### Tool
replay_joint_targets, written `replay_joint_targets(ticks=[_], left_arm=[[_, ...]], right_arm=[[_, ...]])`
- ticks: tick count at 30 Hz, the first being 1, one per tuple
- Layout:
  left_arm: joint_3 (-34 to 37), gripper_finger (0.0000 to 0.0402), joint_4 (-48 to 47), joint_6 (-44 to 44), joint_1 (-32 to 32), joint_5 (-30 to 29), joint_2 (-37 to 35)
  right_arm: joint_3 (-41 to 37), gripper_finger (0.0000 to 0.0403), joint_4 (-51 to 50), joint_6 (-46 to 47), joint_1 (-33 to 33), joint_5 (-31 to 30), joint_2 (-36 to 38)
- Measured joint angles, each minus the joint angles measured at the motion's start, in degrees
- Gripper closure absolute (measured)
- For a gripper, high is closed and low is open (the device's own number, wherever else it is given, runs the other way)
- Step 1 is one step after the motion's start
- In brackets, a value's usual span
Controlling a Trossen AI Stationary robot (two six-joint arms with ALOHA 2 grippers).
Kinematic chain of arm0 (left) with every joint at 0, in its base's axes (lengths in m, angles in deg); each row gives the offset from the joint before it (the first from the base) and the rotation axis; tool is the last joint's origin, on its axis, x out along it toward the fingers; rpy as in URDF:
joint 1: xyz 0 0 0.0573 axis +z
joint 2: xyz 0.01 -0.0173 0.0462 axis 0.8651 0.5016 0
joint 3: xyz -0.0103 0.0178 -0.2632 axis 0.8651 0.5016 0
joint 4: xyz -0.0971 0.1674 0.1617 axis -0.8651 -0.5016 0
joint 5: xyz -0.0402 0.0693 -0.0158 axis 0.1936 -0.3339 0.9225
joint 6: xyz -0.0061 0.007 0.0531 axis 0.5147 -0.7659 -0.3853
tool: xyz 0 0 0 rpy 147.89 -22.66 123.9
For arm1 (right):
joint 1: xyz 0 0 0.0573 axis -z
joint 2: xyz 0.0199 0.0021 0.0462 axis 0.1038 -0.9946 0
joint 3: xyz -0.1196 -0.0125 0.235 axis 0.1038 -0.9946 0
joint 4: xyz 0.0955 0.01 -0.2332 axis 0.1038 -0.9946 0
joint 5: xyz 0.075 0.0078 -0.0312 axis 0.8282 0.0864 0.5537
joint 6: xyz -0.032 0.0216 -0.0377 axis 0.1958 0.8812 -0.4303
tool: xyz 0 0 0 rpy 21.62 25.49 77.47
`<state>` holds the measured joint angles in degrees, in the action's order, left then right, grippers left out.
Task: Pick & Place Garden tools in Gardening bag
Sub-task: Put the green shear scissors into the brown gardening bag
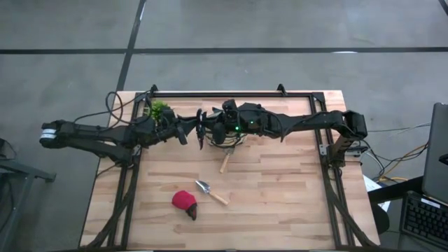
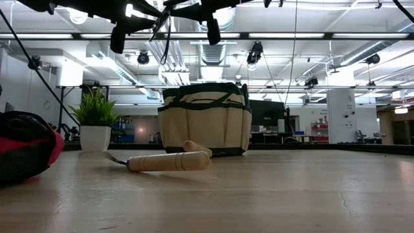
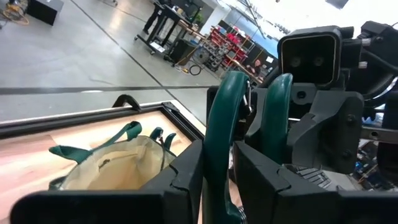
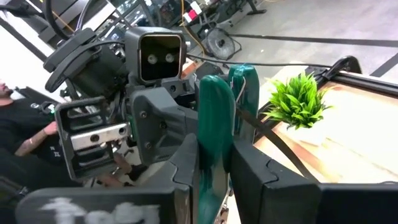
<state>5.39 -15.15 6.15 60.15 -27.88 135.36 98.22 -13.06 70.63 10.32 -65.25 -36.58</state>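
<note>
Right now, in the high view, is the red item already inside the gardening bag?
No, the red item lies on the table near its front edge, far from the gardening bag.

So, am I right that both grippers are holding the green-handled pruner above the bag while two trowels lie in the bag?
Not quite: the two trowels lie on the table, as the high view shows. The left gripper and right gripper do hold the green-handled pruner above the bag.

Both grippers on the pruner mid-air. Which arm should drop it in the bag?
Right, probably: right gripper and left gripper both clamp the pruner, but the gardening bag sits beneath the right wrist, so retracting suffices.
</note>
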Motion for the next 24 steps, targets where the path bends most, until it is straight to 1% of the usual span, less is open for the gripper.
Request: replay_joint_targets(ticks=[4,11,16,18,21,24], left_arm=[[0.02,0.0310,-0.54,1.01,-0.07,0.17,-1.33],[0.00,0.0310,-4.47,0.38,-0.11,3.44,-5.92],[0.00,0.0310,-9.15,-0.04,-0.09,7.37,-9.88],[0.00,0.0310,-13.02,-0.13,-0.11,7.64,-11.40],[0.02,0.0309,-17.83,0.07,-0.09,7.62,-12.22],[0.04,0.0310,-18.20,0.44,-0.07,9.08,-11.77]], right_arm=[[0.42,0.0351,-0.21,-0.72,0.04,2.08,0.00],[0.55,0.0353,-1.28,-1.24,0.30,5.27,0.51],[0.50,0.0355,-1.71,0.90,0.74,12.22,1.27],[0.52,0.0355,-1.38,1.80,0.72,14.79,1.40],[0.50,0.0355,-0.08,4.31,0.89,18.81,1.49],[0.55,0.0355,1.64,7.39,1.11,21.78,1.51]])
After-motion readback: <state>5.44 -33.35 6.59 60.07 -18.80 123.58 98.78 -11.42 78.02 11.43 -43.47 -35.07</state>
